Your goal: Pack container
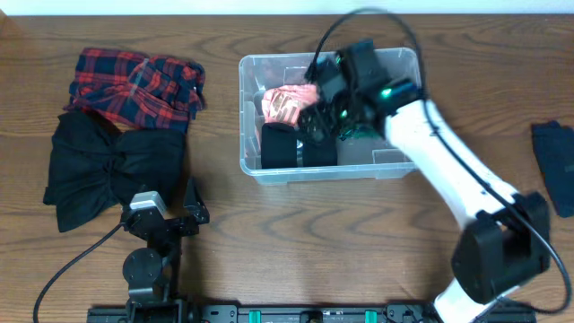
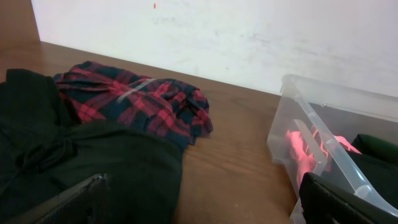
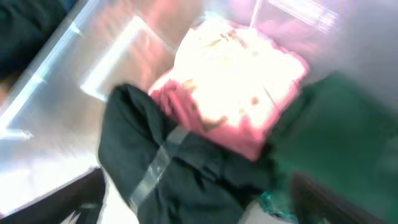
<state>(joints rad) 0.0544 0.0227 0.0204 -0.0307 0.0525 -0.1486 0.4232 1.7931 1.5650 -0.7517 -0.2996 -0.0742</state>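
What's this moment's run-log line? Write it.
right fingers open over container | inside: pink garment, black garment | left fingers open | plaid shirt outside

1 clear container (image 1: 395,165), 3 garments (image 1: 285,106) inside it, 3 cloth heaps (image 1: 134,85) on the table (image 1: 296,233), 2 robot arms (image 1: 448,170).

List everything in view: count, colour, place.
table: 1, brown wood, under everything
container: 1, clear, table centre
pink garment: 1, pink, in container, left part
black bundle: 1, black, in container, in front of the pink
green cloth: 1, dark green, in container, beside the pink
plaid garment: 1, red and navy, table left, far side
black garment: 1, black, table left, against the plaid
dark blue cloth: 1, right edge, cut off
left end effector: 1, black, open, empty, near left
right end effector: 1, black, open, over container contents
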